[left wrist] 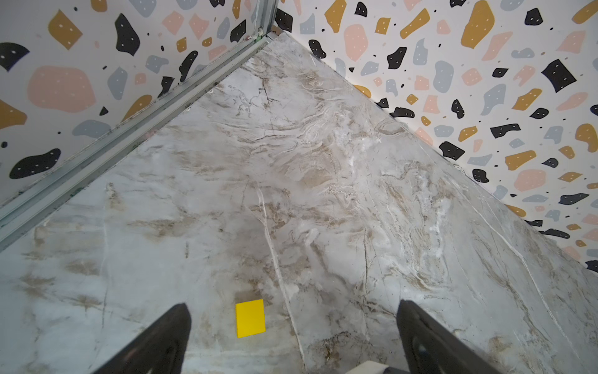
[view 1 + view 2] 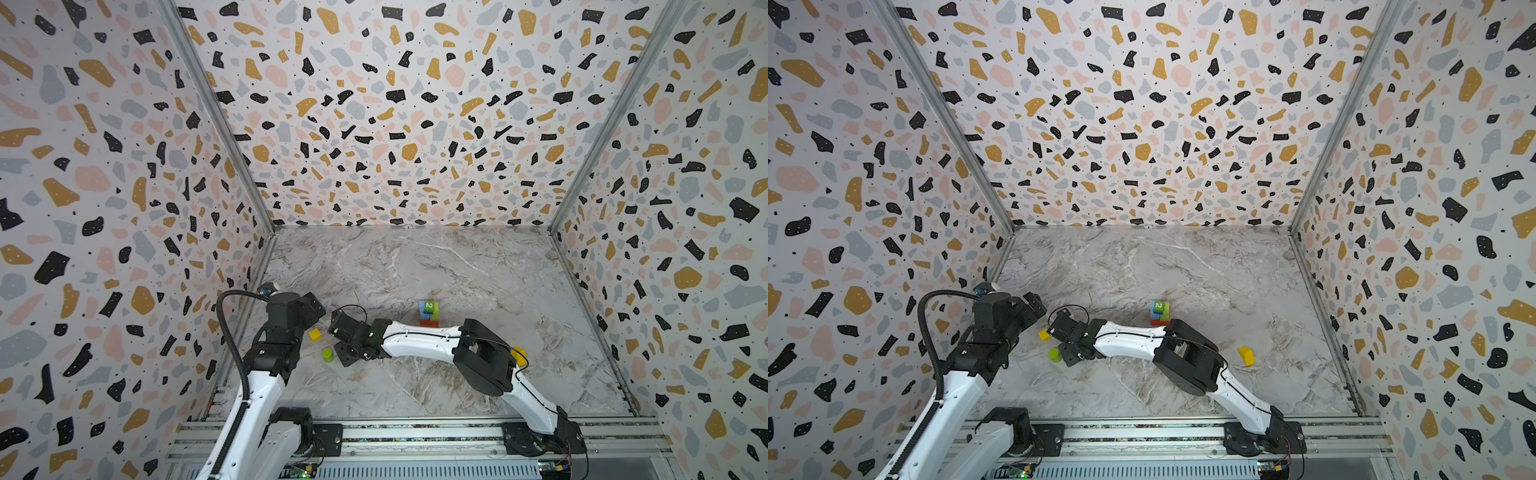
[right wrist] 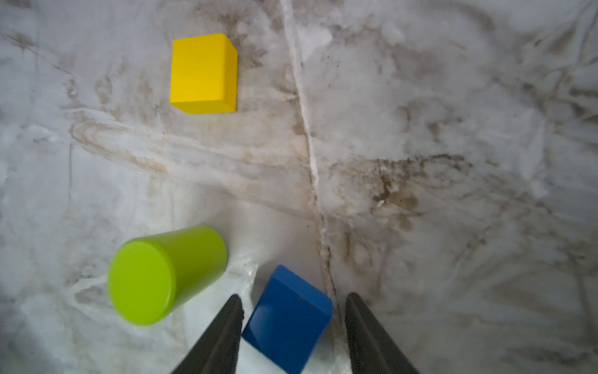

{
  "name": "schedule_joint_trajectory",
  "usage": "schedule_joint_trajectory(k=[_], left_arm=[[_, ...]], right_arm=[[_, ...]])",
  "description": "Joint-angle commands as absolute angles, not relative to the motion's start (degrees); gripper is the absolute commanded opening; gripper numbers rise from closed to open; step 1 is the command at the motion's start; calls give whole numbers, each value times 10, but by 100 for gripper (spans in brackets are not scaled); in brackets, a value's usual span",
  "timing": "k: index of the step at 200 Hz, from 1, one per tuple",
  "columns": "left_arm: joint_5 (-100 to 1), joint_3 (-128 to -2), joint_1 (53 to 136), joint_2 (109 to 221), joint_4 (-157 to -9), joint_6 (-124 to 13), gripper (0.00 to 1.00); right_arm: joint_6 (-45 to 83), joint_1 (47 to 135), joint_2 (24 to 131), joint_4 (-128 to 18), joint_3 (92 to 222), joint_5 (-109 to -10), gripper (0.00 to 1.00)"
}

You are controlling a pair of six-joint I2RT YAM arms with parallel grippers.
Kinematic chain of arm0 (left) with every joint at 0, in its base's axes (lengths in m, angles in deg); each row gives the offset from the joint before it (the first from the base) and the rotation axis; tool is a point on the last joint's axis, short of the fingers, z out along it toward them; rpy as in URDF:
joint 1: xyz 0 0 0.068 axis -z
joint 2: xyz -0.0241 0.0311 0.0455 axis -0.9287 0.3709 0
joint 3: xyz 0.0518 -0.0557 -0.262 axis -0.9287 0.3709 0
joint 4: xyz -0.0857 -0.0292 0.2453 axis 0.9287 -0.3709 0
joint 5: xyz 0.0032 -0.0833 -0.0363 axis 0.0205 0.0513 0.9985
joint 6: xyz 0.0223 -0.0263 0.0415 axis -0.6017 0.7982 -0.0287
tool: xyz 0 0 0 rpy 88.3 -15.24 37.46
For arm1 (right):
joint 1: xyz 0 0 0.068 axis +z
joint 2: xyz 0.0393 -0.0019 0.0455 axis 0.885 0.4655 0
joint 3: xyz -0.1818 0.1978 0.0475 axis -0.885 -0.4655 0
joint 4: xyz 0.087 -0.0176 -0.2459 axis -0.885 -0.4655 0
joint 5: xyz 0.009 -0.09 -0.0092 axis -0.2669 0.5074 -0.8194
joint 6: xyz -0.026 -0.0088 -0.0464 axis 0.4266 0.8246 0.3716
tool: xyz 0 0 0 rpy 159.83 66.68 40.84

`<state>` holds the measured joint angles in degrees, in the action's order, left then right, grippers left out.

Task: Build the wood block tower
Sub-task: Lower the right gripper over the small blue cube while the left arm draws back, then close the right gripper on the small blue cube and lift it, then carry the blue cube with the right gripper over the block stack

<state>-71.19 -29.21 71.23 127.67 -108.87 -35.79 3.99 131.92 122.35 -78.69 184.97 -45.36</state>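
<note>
The right end effector (image 3: 294, 295) is down at the table (image 2: 415, 266) with its jaws apart on either side of a blue cube (image 3: 288, 317). One finger looks to be at the cube's edge and a narrow gap shows at the other, so the cube is bracketed but not clamped. The left end effector (image 1: 293, 302) hangs with its jaws spread wide and holds nothing; a yellow cube (image 1: 250, 318) lies on the table below and between them.

The tower (image 2: 429, 313) stands near the middle of the table: a red base with blue and green blocks on it, one showing a white 2. The blue cube sits well apart from the tower, on the left arm's side and nearer the arm bases. The top views do not show it, because the wrist covers it. A lime cylinder (image 3: 161, 275) stands on end just beside the blue cube, with the yellow cube a little beyond. A yellow wedge (image 2: 1246, 356) lies on the tower's opposite side, also toward the bases.

By my reading the lower layers are built. Four pieces lie loose and are not yet stacked, and the blue cube looks like the next one up.
</note>
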Motion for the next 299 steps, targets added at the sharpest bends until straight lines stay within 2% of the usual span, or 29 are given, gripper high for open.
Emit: schedule_joint_trajectory(k=[1, 148, 224, 299], left_arm=[[-707, -286, 710, 1275, -1071, -355, 100], [-703, -286, 710, 1283, -1070, -355, 100], [-703, -286, 710, 1285, -1069, -357, 100], [-703, -286, 710, 1287, -1069, -358, 100]], right_arm=[[39, 1323, 1217, -810, 1843, -435, 51], [44, 1321, 1162, -803, 1778, -409, 37], [59, 1322, 1151, -789, 1774, -426, 35], [62, 1315, 1107, -791, 1758, -421, 22]])
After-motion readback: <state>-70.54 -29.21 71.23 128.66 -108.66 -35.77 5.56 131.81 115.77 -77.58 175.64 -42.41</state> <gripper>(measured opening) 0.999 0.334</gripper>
